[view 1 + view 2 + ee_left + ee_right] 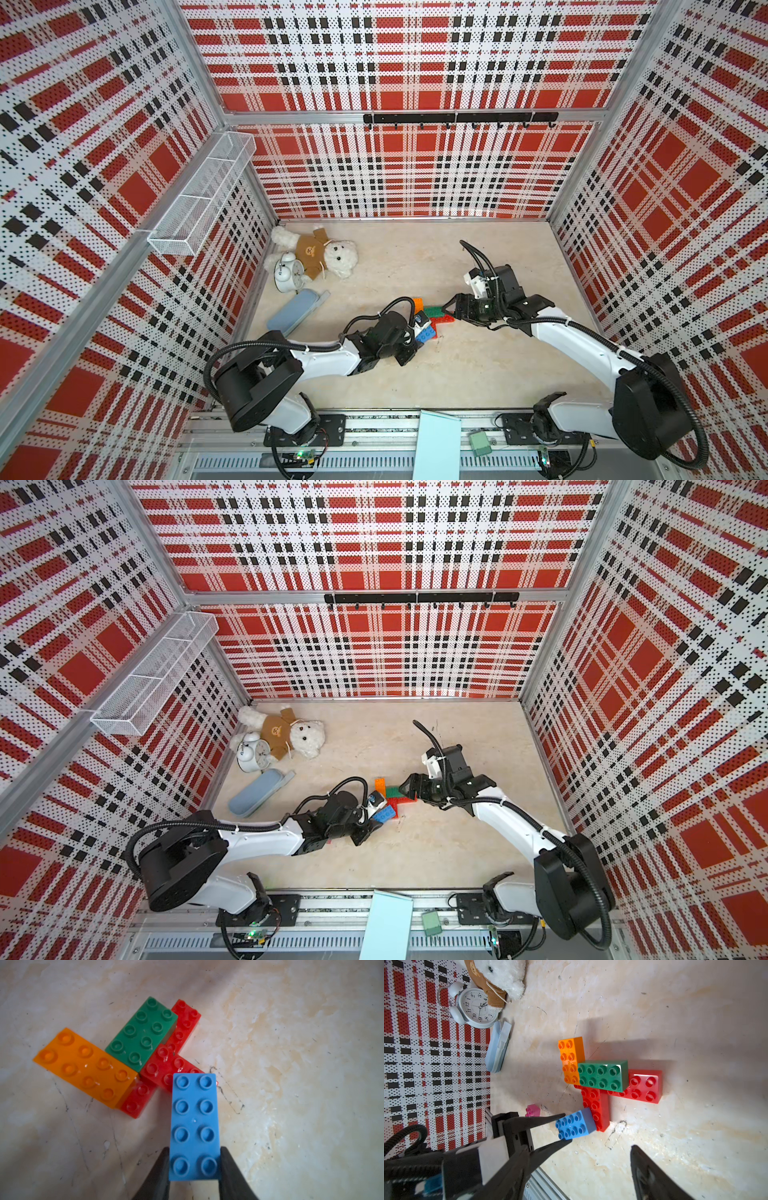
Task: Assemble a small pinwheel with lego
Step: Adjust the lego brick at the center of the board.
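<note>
The left gripper (pixel 194 1148) is clamped on the blue brick (pixel 194 1122); the right gripper (pixel 449 309) stands with its jaws apart, empty. Square blue over the bare red arm (pixel 164 1068), level it, then press straight down.

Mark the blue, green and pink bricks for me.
blue brick (pixel 195 1126): left wrist view, centre of its studded top.
green brick (pixel 602 1076): right wrist view, centre of its studded top.
pink brick (pixel 533 1110): right wrist view, middle of its visible body.

Glossy plastic on a scuffed cream marble-look desk (pixel 291 1084).
The green studded plastic brick (pixel 141 1032) and orange studded plastic brick (pixel 83 1066) gleam glossy; the blue studded plastic brick (pixel 194 1126) looks glossy too.
</note>
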Tool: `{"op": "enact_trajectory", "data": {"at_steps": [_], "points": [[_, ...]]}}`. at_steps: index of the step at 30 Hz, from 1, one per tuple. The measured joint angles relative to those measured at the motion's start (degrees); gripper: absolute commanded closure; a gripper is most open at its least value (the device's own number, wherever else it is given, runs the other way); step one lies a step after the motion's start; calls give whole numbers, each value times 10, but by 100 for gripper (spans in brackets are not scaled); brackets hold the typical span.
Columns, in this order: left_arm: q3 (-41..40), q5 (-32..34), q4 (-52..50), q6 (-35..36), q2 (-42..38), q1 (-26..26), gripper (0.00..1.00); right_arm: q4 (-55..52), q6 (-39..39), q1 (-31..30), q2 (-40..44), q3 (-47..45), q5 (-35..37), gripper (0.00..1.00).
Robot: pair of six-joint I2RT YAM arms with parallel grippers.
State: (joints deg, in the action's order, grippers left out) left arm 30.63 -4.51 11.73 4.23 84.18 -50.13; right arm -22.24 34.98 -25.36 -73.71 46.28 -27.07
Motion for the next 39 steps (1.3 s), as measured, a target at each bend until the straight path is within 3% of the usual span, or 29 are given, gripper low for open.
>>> {"op": "enact_trajectory", "data": {"at_steps": [10, 16, 27, 39], "points": [[-47, 42, -33, -51, -151, 10, 74, 2, 0, 1, 13, -4, -14, 22], [-56, 72, -70, -102, -187, 20, 74, 9, 2, 3, 0, -4, -21, 22], [-33, 97, -135, -130, -121, -12, 75, 12, 3, 3, -2, -4, -20, 21], [23, 96, -133, -115, -34, -23, 76, 6, 3, 5, 7, -4, -14, 21]]}}
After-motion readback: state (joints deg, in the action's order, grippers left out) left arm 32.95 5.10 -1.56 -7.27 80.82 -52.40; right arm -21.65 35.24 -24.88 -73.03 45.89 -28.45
